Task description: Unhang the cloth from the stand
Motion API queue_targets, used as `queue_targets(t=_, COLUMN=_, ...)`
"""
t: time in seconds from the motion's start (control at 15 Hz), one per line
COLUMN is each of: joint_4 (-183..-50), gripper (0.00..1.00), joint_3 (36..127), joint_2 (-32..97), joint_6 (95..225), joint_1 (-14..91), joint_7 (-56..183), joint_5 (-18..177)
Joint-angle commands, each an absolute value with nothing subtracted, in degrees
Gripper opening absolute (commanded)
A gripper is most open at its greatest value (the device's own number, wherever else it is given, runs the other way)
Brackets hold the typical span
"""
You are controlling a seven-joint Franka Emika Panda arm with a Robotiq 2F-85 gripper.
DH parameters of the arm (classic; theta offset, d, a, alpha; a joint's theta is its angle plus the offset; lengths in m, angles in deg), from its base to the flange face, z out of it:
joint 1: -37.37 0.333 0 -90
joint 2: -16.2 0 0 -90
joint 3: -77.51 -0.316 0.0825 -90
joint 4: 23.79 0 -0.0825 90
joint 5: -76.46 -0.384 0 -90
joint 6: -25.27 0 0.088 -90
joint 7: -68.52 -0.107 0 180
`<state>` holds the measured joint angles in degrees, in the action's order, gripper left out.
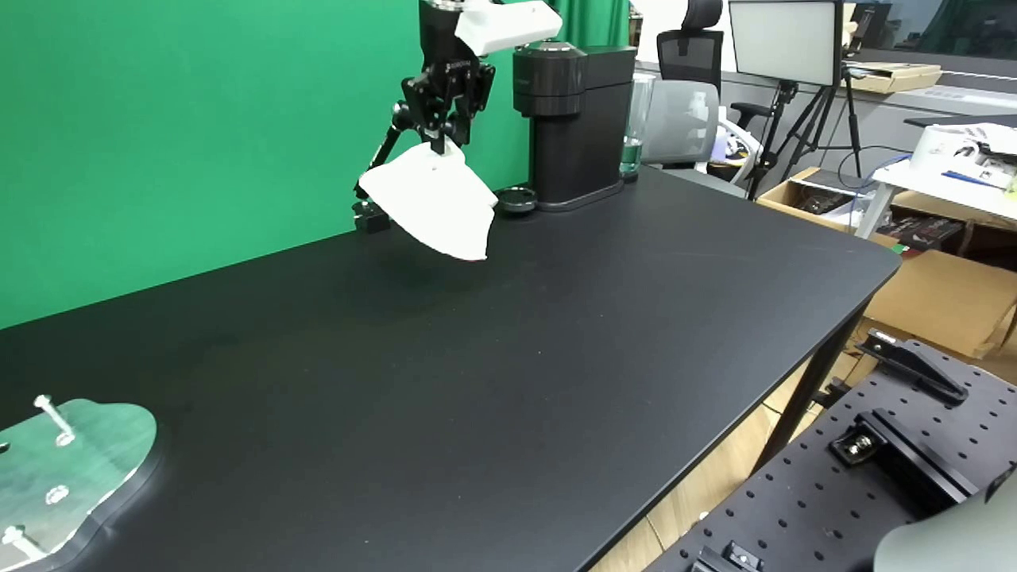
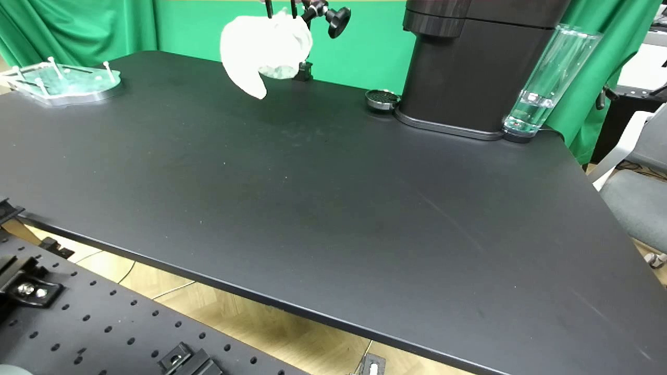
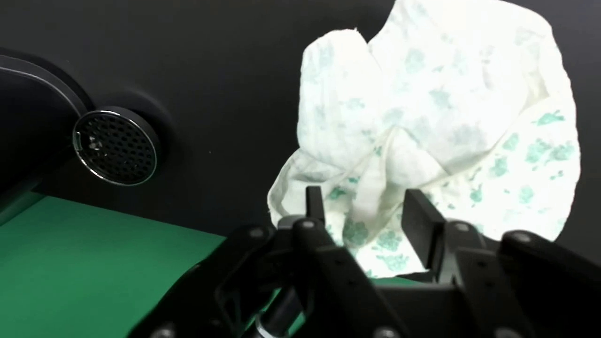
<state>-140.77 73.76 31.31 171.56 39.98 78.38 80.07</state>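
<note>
The end effector (image 3: 365, 195) is poised with fingers (image 3: 422, 227) spread, folds of the white cloth (image 3: 436, 108) showing between them in the wrist view. The cloth hangs on the stand (image 1: 371, 216) above the tabletop (image 1: 477, 381), a green backdrop (image 1: 199, 119) close behind. Nearby are a coffee machine (image 1: 572, 119), a clear tank (image 2: 552, 80) and a round perforated tray (image 3: 116, 146); a pegged panel (image 1: 95, 461) lies well apart.

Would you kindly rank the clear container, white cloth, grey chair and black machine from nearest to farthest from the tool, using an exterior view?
1. White cloth, right at the tool.
2. Black machine, to the picture's right.
3. Clear container, beyond the machine's right side.
4. Grey chair, farthest right, past the table.
</note>
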Motion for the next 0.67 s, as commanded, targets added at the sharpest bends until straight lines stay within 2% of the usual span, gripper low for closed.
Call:
queue_targets(t=0.0, joint_4=-138.8, gripper=0.19, joint_3=74.1, joint_2=32.0, joint_6=169.5, joint_1=40.8, joint_7=74.1, joint_5=80.3)
queue_targets(t=0.13, joint_4=-138.6, gripper=0.05, joint_3=74.3, joint_2=32.0, joint_6=168.3, joint_1=41.3, joint_7=71.6, joint_5=80.3)
queue_targets(t=0.2, joint_4=-138.4, gripper=0.01, joint_3=74.6, joint_2=31.9, joint_6=167.0, joint_1=41.7, joint_7=69.4, joint_5=80.4)
queue_targets(t=0.6, joint_4=-140.3, gripper=0.00, joint_3=75.2, joint_2=26.8, joint_6=159.4, joint_1=44.0, joint_7=53.6, joint_5=80.6)
